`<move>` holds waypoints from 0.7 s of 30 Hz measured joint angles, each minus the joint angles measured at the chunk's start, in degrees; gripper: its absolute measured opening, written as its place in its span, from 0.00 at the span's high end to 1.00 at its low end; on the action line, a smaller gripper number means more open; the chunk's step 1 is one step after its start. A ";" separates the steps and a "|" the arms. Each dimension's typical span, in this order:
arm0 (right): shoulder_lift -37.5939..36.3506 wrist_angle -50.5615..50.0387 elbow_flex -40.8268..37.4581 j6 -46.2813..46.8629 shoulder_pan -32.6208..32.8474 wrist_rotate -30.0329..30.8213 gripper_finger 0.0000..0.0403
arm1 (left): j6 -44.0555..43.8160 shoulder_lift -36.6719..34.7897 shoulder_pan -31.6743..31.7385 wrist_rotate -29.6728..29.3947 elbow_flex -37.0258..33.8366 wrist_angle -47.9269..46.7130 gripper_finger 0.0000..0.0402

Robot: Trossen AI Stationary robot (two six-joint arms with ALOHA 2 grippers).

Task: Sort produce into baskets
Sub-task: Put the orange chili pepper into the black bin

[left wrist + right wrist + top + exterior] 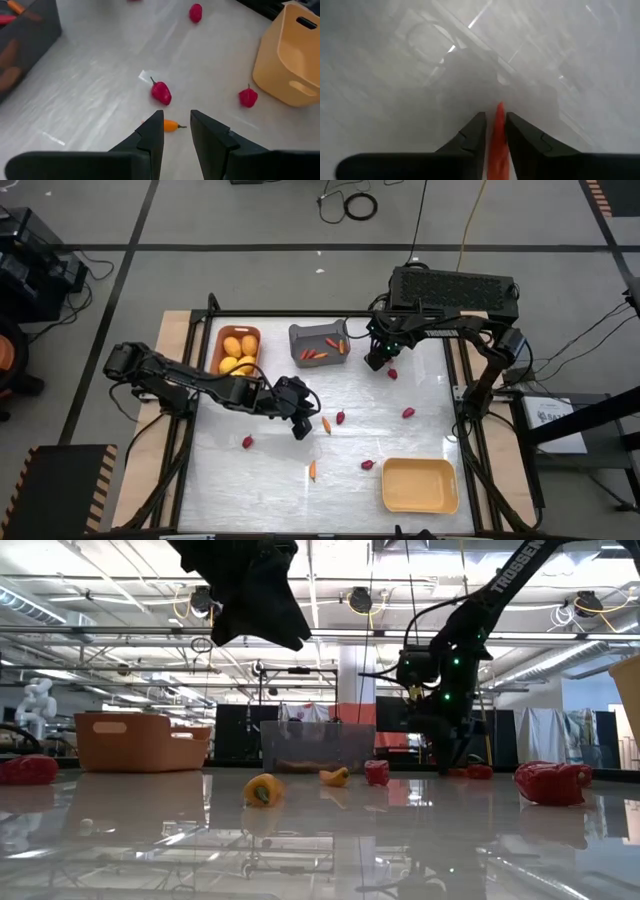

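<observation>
My left gripper is open and hangs above the table's middle. A small orange pepper lies on the table just ahead of its fingertips, and a dark-red berry lies beyond it. My right gripper is shut on a slim orange-red pepper, low over the table just right of the dark grey basket. That basket holds orange-red peppers. The orange-brown basket holds yellow-orange fruits. The pale yellow basket stands at the near right. My right gripper pinches the orange-red pepper between its two fingers, and the pepper lies along the fingers. Its pointed tip sticks out past the fingertips. The rest of it shows between the fingers. Whether the tip touches the table cannot be told.
Dark-red berries lie loose on the table: one beside my right gripper, others spread about. Another orange pepper lies toward the near edge. A black frame edges the table.
</observation>
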 joint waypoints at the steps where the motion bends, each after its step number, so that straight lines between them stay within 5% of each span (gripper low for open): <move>1: -0.02 0.13 -0.02 -0.02 0.02 -0.13 0.85 | -0.73 0.00 -0.24 -0.01 0.00 -0.19 0.75; 7: -2.48 0.29 -0.07 0.61 0.13 -0.32 0.99 | -3.23 -0.82 -1.29 2.65 0.00 -0.94 0.75; 13: -8.16 1.42 1.77 5.82 1.42 -4.08 0.97 | -2.24 -1.33 -4.29 6.32 0.07 -10.47 0.75; 21: -12.37 14.83 4.27 13.45 7.49 -8.76 0.99 | -5.71 -1.33 -7.10 3.21 -3.31 -17.39 0.75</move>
